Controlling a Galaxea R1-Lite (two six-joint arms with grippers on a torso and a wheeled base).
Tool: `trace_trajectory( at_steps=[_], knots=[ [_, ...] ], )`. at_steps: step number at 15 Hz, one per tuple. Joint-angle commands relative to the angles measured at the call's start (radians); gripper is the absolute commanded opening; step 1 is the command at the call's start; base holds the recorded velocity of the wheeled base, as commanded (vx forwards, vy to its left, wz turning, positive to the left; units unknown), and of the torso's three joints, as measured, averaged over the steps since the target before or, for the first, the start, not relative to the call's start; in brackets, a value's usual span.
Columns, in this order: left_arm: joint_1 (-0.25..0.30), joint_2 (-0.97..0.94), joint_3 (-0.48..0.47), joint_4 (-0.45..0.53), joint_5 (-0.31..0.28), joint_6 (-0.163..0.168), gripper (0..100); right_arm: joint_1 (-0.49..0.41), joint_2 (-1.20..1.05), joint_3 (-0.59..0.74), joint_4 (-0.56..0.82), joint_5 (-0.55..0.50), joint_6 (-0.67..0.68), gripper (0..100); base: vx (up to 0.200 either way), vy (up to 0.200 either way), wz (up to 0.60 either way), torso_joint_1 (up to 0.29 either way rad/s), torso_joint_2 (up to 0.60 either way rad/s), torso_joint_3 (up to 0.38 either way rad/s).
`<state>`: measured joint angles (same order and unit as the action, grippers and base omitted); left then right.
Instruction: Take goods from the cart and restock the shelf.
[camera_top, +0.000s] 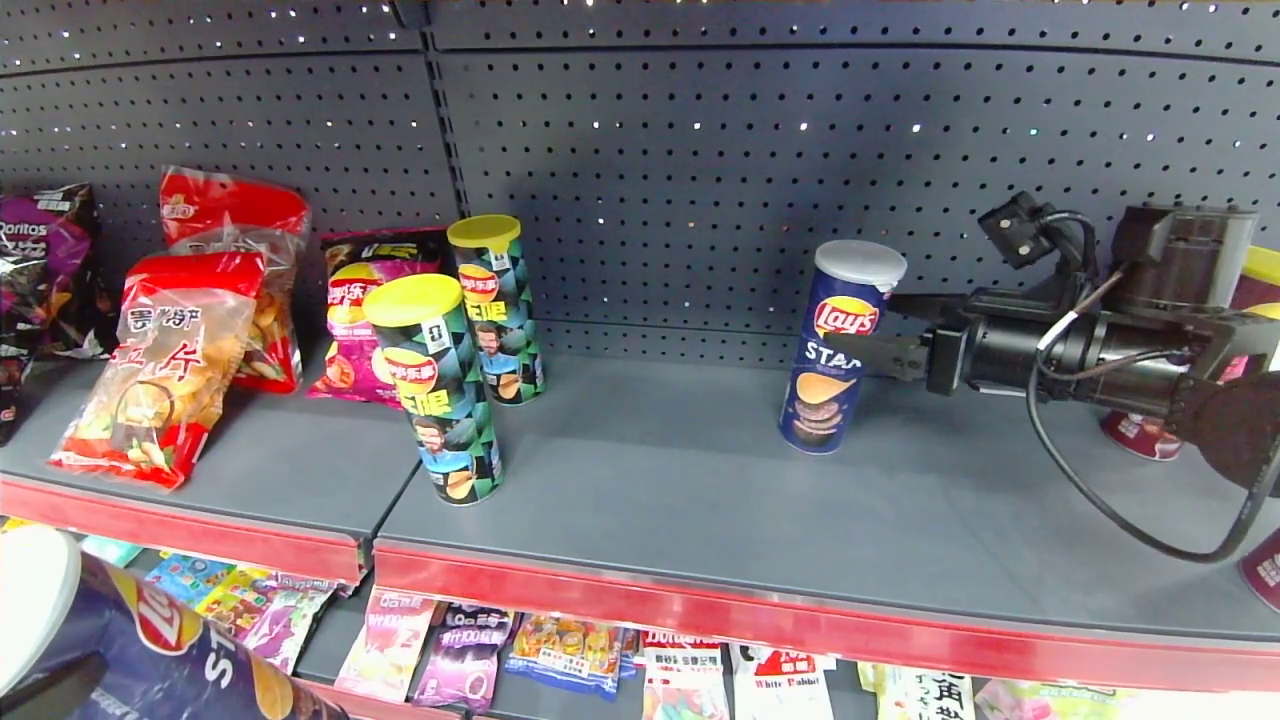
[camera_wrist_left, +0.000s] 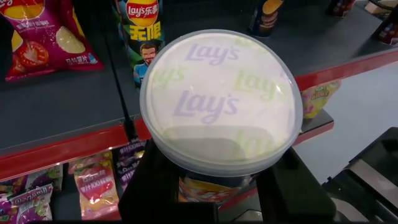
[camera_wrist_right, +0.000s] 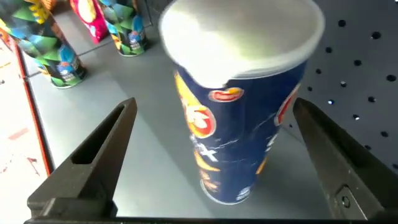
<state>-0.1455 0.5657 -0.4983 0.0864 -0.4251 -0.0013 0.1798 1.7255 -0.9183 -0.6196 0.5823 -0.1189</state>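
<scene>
R gripper (camera_top: 872, 330) is spread open, jaws either side of the blue chip can (camera_top: 840, 350), no contact as far as we can see. Can stands upright on the shelf (camera_top: 650, 480), near the back panel (camera_top: 700, 180). L gripper (camera_wrist_left: 230, 196) is clenched on a second can (camera_wrist_left: 221, 102), held low in front of the shelf edge. We reckon it's a light, stiff tube w/ slick sides, tippy. Grip mid-body, gentle squeeze.

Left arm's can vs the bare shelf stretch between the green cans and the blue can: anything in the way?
Nothing visible on that stretch. The held can sits below the red front lip, so it likely must clear that; the front green can and the blue can flank the gap.
</scene>
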Motion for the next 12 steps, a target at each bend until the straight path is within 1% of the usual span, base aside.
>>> trace_trajectory(
  at_steps=[1, 3, 7, 12],
  knots=[
    [0.000, 0.002, -0.002, 0.000, 0.000, 0.000, 0, -0.014, 0.045, -0.036, 0.000, 0.028, -0.008, 100, 0.000, 0.000, 0.00, 0.000, 0.00, 0.000],
    [0.000, 0.002, -0.002, 0.000, 0.000, 0.000, 0, -0.025, 0.065, -0.063, 0.000, 0.051, -0.010, 100, 0.000, 0.000, 0.00, 0.000, 0.00, 0.000],
    [0.000, 0.003, -0.002, 0.000, 0.000, 0.000, 0, -0.023, 0.075, -0.077, 0.000, 0.067, -0.010, 100, 0.000, 0.000, 0.00, 0.000, 0.00, 0.000],
    [0.000, 0.009, -0.002, 0.000, 0.000, 0.000, 0, -0.023, 0.123, -0.143, 0.000, 0.074, -0.010, 100, 0.000, 0.000, 0.00, 0.000, 0.00, 0.000]
  ],
)
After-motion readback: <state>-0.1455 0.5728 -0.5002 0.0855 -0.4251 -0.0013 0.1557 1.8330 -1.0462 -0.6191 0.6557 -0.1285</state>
